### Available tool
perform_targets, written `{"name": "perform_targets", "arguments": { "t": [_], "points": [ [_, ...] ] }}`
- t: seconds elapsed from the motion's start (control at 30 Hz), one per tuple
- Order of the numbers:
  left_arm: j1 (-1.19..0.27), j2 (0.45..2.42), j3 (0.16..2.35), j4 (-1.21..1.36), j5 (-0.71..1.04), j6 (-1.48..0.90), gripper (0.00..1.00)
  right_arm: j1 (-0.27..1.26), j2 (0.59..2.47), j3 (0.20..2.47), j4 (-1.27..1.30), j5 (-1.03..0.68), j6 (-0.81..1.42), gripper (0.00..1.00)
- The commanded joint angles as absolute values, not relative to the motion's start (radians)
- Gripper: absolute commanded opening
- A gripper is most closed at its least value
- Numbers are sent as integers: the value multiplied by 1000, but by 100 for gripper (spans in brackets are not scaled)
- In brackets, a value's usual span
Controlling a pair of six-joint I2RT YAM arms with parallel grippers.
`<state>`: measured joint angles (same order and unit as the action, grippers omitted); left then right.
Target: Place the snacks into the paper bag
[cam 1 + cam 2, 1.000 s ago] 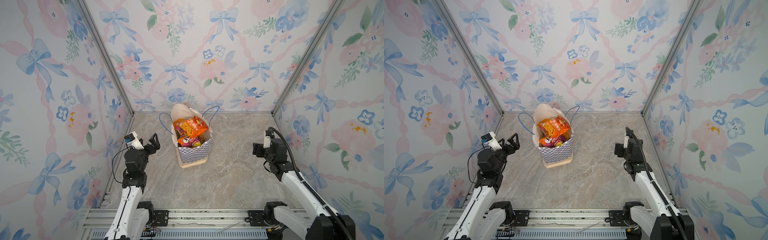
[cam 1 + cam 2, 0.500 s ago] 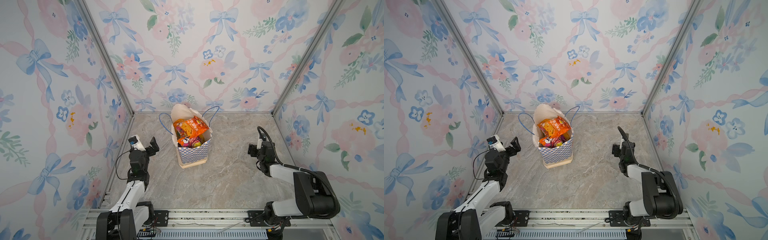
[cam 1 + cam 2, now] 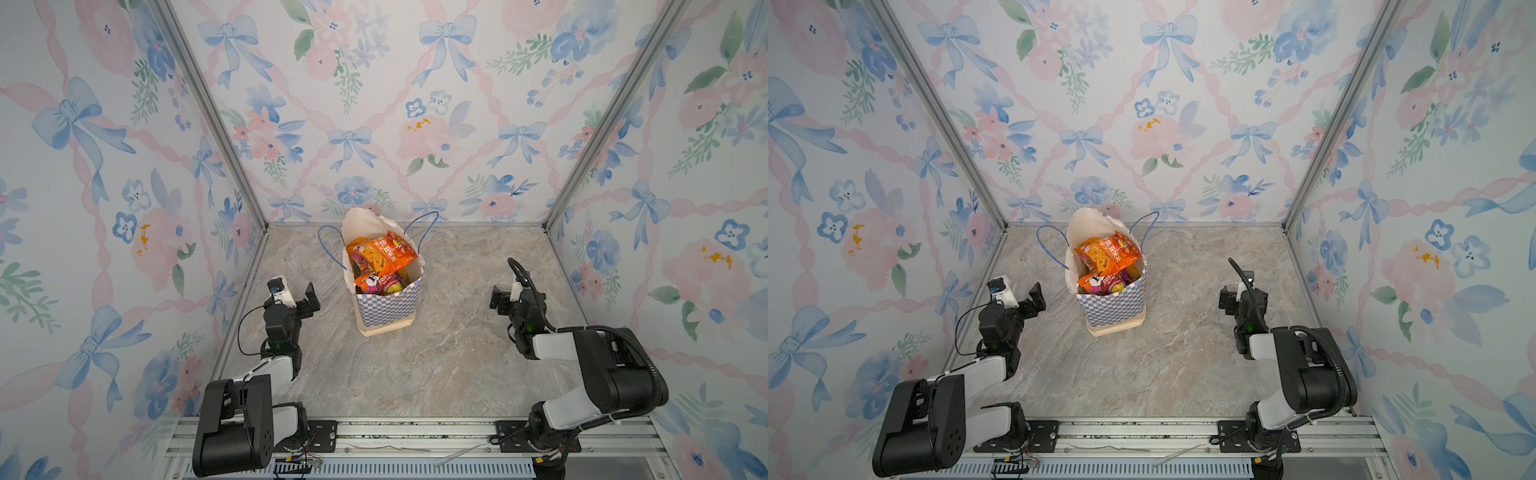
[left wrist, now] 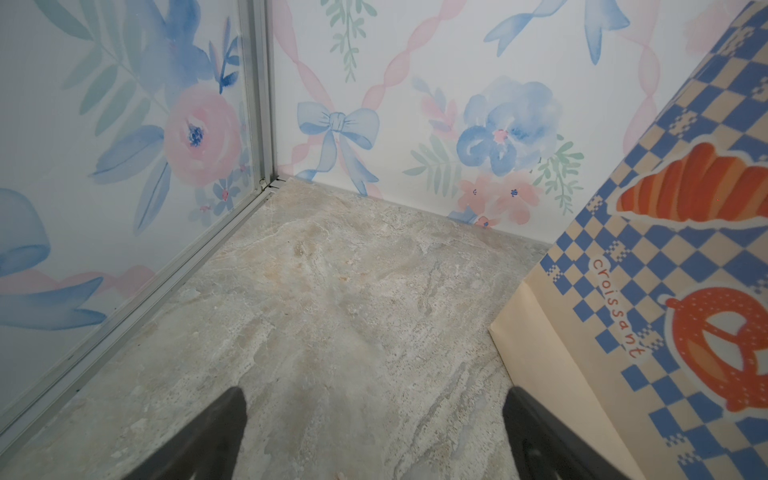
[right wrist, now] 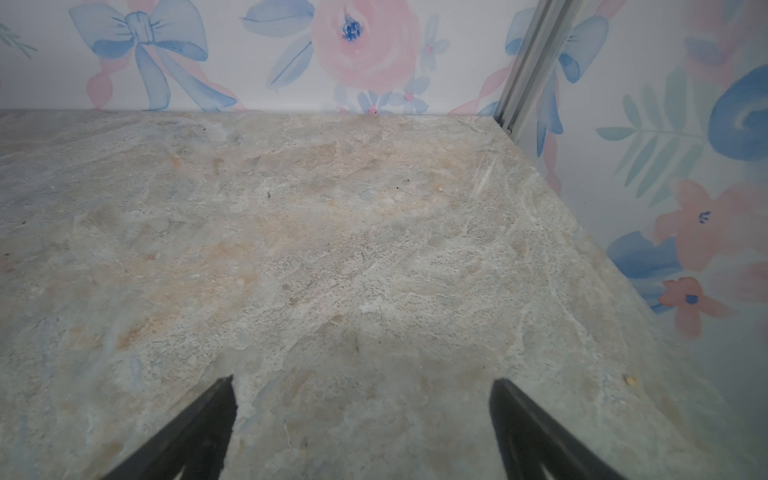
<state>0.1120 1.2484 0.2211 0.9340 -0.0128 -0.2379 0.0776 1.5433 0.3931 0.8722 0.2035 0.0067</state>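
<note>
The paper bag (image 3: 387,309) (image 3: 1113,308) stands upright at the back middle of the marble table. Its blue cord handles hang out to either side. The snacks lie inside it: an orange chip bag (image 3: 382,251) (image 3: 1106,254) on top, and orange and magenta packets (image 3: 379,284) (image 3: 1102,284) below it. My left gripper (image 3: 302,300) (image 3: 1034,301) (image 4: 374,399) is open and empty, left of the bag and apart from it; the bag's checkered side (image 4: 665,249) shows in the left wrist view. My right gripper (image 3: 503,299) (image 3: 1230,300) (image 5: 363,384) is open and empty over bare table, well right of the bag.
Floral-papered walls with aluminium corner posts (image 3: 216,124) (image 3: 598,124) close in the table on three sides. A metal rail (image 3: 415,432) with both arm bases runs along the front edge. Bare marble top (image 3: 395,374) lies between the arms.
Both arms have folded back and down toward their bases. The right jaws have spread a little wider. The bag and its packets have not moved.
</note>
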Motion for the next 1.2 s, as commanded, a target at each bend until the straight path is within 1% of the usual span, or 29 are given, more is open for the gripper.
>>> {"name": "perform_targets", "arguments": {
  "t": [0.0, 0.3, 0.43, 0.7, 0.77, 0.8, 0.83, 0.87, 0.9, 0.93, 1.17],
  "points": [
    [118, 1292, 176, 1057, -25, -213, 98, 72, 1548, 387, 921, 211, 10, 97],
    [120, 1378, 165, 1160, -21, -198, 98, 71, 1548, 387, 920, 212, 9, 97],
    [120, 1449, 120, 1335, -1, -181, 98, 72, 1548, 387, 919, 211, 10, 96],
    [95, 1468, 120, 1345, 42, -134, 98, 71, 1548, 387, 919, 212, 10, 97],
    [60, 1532, 143, 1348, 28, -102, 98, 72, 1548, 387, 919, 211, 9, 96],
    [57, 1591, 169, 1397, 68, -82, 98, 72, 1548, 387, 919, 212, 10, 97],
    [51, 1585, 194, 1318, 95, -62, 98, 72, 1549, 387, 920, 213, 9, 97],
    [32, 1545, 224, 1192, 58, -51, 98, 71, 1548, 387, 919, 212, 8, 97],
    [16, 1557, 243, 1181, 23, -42, 98, 72, 1548, 387, 920, 212, 9, 97],
    [-1, 1576, 236, 1235, 4, -25, 98, 72, 1548, 387, 921, 212, 9, 97],
    [-2, 1571, 235, 1233, 3, -23, 98, 72, 1548, 387, 920, 212, 10, 97]
  ]
}}
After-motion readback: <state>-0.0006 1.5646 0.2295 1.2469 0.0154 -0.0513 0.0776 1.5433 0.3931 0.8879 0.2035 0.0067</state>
